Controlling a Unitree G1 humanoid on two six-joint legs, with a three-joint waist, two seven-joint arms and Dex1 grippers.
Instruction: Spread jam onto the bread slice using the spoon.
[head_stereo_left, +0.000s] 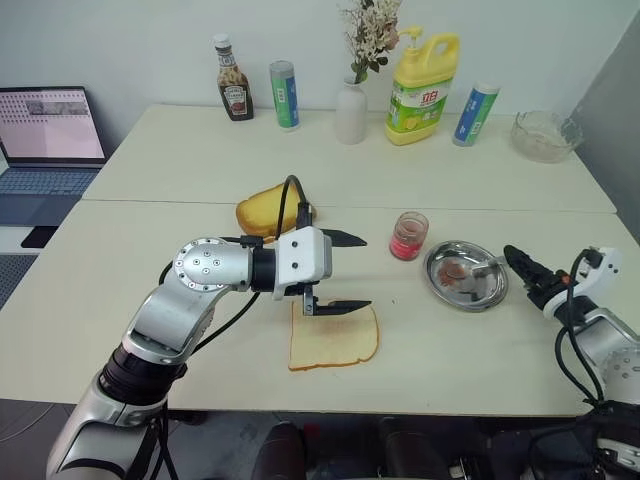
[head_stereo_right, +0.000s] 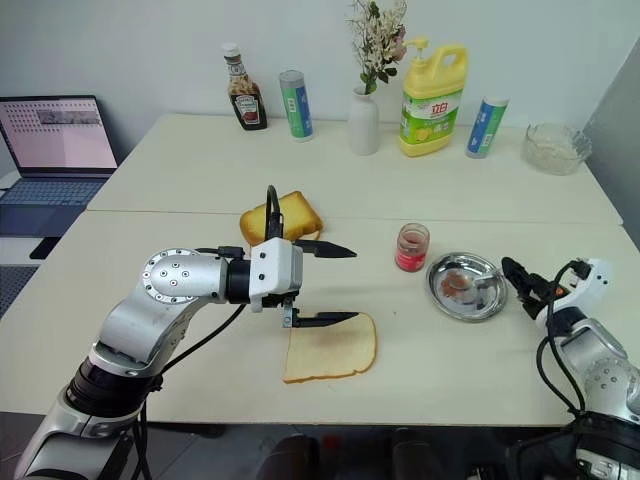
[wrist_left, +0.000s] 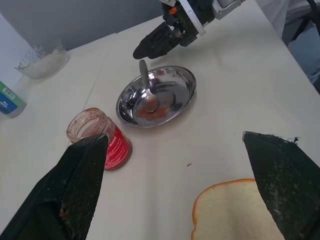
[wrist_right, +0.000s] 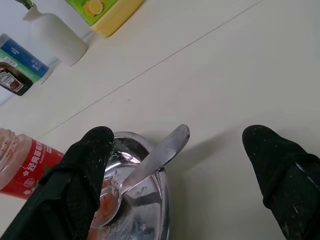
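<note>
The pale bread slice (head_stereo_left: 335, 340) lies flat near the table's front edge. My left gripper (head_stereo_left: 348, 272) hovers over its far edge, pointing right, open with nothing in it. The jam jar (head_stereo_left: 408, 236) stands open, right of that gripper. Beside the jar sits a round metal dish (head_stereo_left: 495, 290) smeared with jam. The silver spoon (wrist_right: 160, 155) rests in it, its handle leaning over the rim. My right gripper (head_stereo_left: 514, 258) is open just right of the dish. The handle's tip lies in line with the gap between its fingers (wrist_right: 95, 150), untouched.
A thick golden slice (head_stereo_left: 262, 212) lies behind the left arm. Along the back stand a ketchup bottle (head_stereo_left: 233, 92), two cans (head_stereo_left: 285, 95), a white vase (head_stereo_left: 351, 110), a yellow detergent bottle (head_stereo_left: 422, 90) and a glass bowl (head_stereo_left: 545, 135). A laptop (head_stereo_left: 45, 130) sits far left.
</note>
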